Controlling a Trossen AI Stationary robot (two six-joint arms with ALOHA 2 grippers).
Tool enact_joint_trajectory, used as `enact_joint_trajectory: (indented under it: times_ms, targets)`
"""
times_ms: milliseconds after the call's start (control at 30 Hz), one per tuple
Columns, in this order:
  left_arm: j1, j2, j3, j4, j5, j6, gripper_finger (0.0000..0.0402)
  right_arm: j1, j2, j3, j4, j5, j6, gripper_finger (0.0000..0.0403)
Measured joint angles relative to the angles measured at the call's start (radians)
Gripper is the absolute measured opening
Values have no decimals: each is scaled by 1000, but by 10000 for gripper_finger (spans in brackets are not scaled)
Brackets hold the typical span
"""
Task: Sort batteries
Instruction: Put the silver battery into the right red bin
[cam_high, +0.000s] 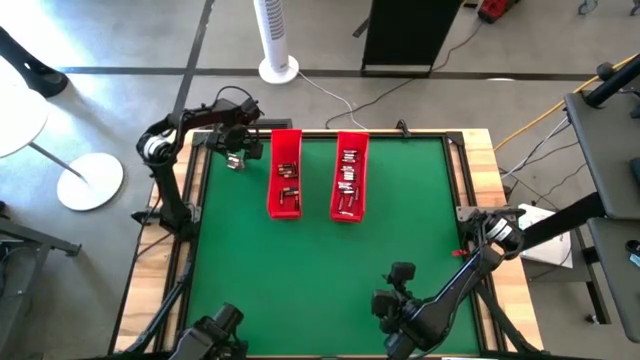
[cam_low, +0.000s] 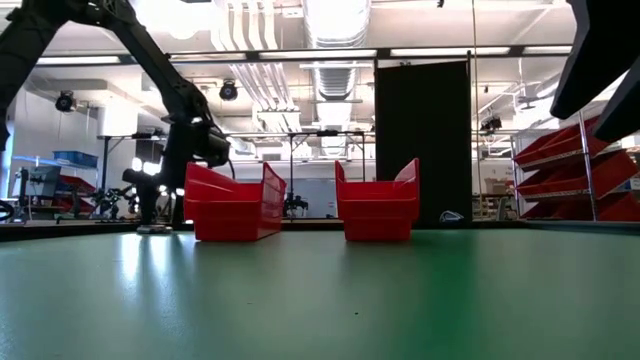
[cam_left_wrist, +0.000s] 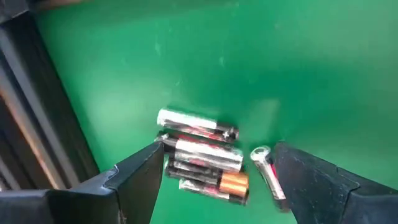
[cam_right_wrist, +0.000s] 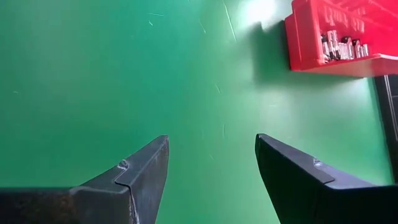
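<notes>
Left gripper (cam_left_wrist: 214, 171): down at the far left corner of the mat (cam_high: 320, 260), just left of the left tray (cam_high: 285, 173) — fingers spread wide, holding nothing.
Loose batteries (cam_left_wrist: 202, 155): a small heap on the mat between the left gripper's fingers; silvery cylinders, one with a coppery end (cam_left_wrist: 234, 183), one lying apart near the far finger. None is pinched.
Left finger (cam_left_wrist: 134, 180): touching or nearly touching the heap's edge; cannot tell which.
Left tray: red, long, standing on the far half of the mat; a few batteries (cam_high: 288, 172) inside, spread along its length.
Right tray (cam_high: 349, 174): red, beside the left tray with a gap between them; more batteries (cam_high: 348, 170) in it, mostly toward the middle and near end.
Right gripper (cam_right_wrist: 211, 180): above bare mat at the near right part of the table, well apart from both trays — fingers parted, nothing between them.
Right wrist view: one tray's end (cam_right_wrist: 339, 34) shows farther off, with batteries (cam_right_wrist: 342, 46) bunched against its wall.
Low view: both trays upright, side by side; left arm (cam_low: 170, 110) comes down just left of the left one.
</notes>
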Motion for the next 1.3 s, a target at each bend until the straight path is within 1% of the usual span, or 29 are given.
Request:
enact_joint_trajectory:
  times_ms: [367,567,667,733,967,1167,1300]
  targets:
    - [-3,5,1,-15,10,13,279,0,0,-2,-2,0,-4,233]
    - [-3,5,-1,-36,-17,13,279,0,0,-2,-1,1,-10,233]
    - [-3,5,2,-56,-95,-12,279,0,0,-2,-1,1,-11,233]
    - [-3,3,4,-61,-114,-21,280,0,0,-2,-2,1,-10,233]
    - [3,3,5,-61,-76,-34,297,-1,0,-2,-2,2,-10,233]
    - [15,2,3,-49,12,-48,300,0,0,-10,-1,1,11,233]
    - [14,1,-14,-17,99,-28,300,0,0,-15,-2,2,7,233]
